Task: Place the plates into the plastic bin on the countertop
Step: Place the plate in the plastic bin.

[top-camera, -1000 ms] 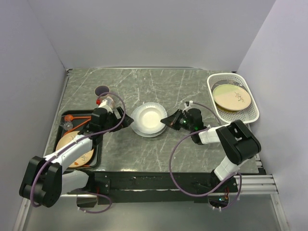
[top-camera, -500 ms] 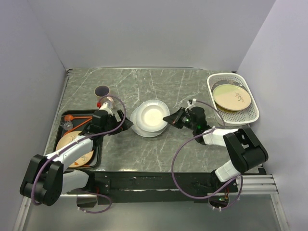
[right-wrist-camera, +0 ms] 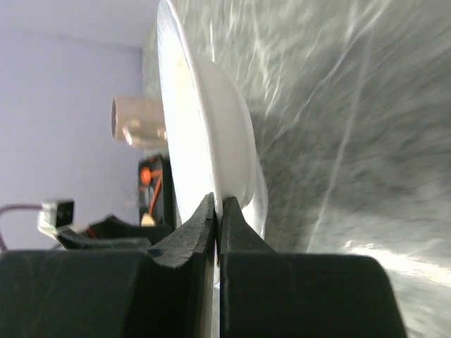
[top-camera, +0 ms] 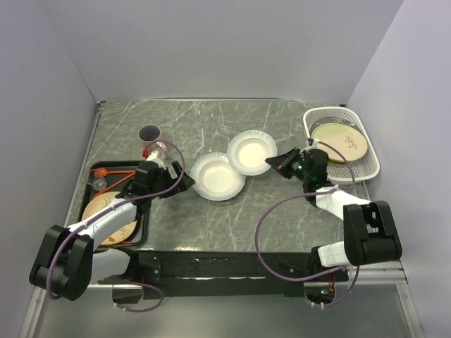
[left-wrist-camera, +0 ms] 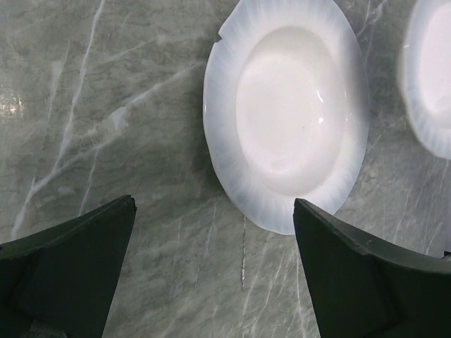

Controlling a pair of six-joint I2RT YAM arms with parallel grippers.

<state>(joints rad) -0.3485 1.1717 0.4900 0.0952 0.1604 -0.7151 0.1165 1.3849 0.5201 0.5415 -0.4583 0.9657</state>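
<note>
Left end effector (left-wrist-camera: 215, 203), wide open, hovers over a round white plate (left-wrist-camera: 289, 120) flat on the dark veined worktop (top-camera: 211, 127). Right end effector (right-wrist-camera: 217, 204) pinches a second round white plate (top-camera: 251, 151) by its rim, short of the white perforated plastic bin (top-camera: 307, 121). Likely stiff, slippery, breakable: grip rims.

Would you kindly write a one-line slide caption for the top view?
Right pincer holds a white plate by its rim, between a second plate and the bin.
</note>
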